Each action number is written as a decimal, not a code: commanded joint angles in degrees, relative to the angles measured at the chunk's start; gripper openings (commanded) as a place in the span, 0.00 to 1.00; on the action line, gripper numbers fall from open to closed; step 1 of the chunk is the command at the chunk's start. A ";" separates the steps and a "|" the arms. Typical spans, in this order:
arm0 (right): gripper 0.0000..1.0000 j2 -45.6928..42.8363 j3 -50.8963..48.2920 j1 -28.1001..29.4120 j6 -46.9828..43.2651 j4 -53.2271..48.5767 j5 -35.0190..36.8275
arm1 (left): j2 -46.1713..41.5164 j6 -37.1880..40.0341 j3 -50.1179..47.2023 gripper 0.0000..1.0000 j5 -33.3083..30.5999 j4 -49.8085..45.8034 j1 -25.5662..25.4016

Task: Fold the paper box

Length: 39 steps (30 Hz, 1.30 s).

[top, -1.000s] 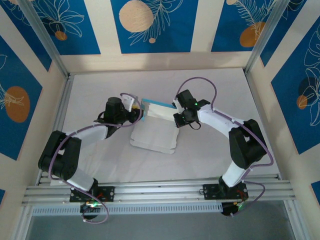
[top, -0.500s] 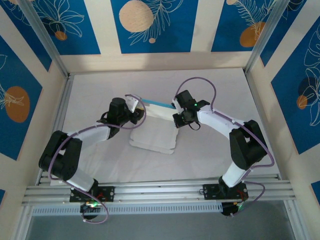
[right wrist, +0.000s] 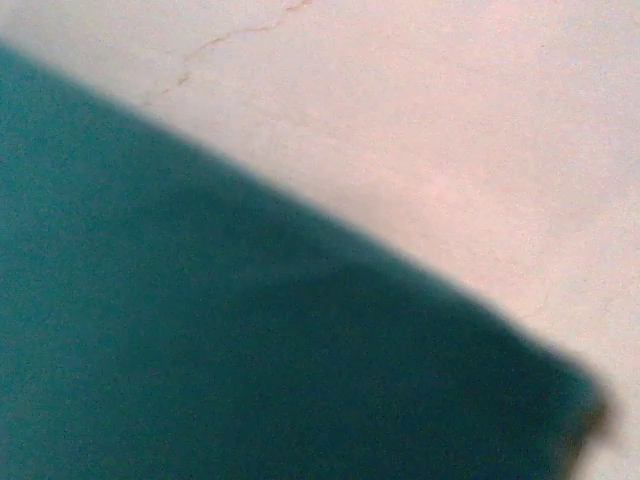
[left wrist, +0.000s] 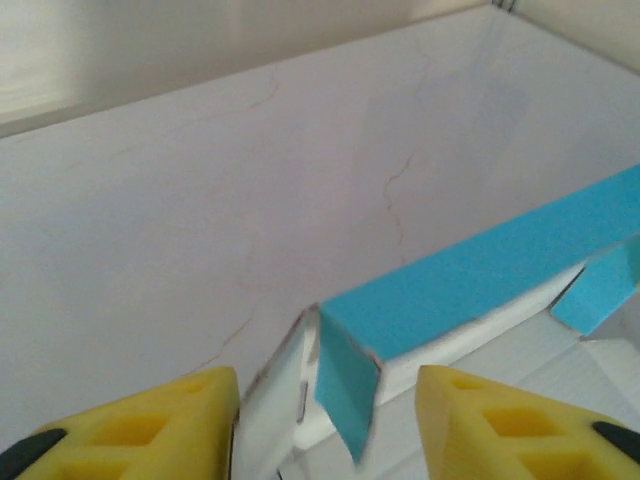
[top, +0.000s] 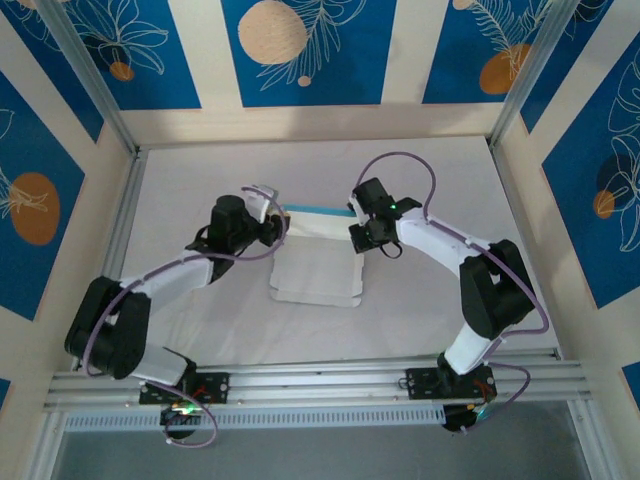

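Observation:
The paper box (top: 315, 268) lies white side up in the middle of the table, its rear panel raised so a thin light-blue strip (top: 318, 211) shows along the back. My left gripper (top: 279, 226) is at the panel's left end. In the left wrist view it (left wrist: 328, 425) is open, and the yellow fingers (left wrist: 150, 425) stand either side of a blue corner flap (left wrist: 345, 385) and a white flap. My right gripper (top: 357, 231) is shut on the panel's right end. The blue side of the box (right wrist: 250, 330) hides its fingers in the right wrist view.
The white table (top: 430, 170) is bounded by blue-and-cream walls at the back and sides, with metal posts (top: 100, 100) at the rear corners. An aluminium rail (top: 320, 380) carrying both arm bases runs along the near edge.
The left gripper's jaws have widened. The rear panel has tipped further up, so less blue shows, and the sheet has slid slightly right. The right gripper stays put.

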 commanded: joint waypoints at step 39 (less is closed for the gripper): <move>0.00 -0.61 1.15 0.85 -0.65 0.45 -0.96 | 9.43 3.38 6.28 0.44 14.35 -4.10 9.06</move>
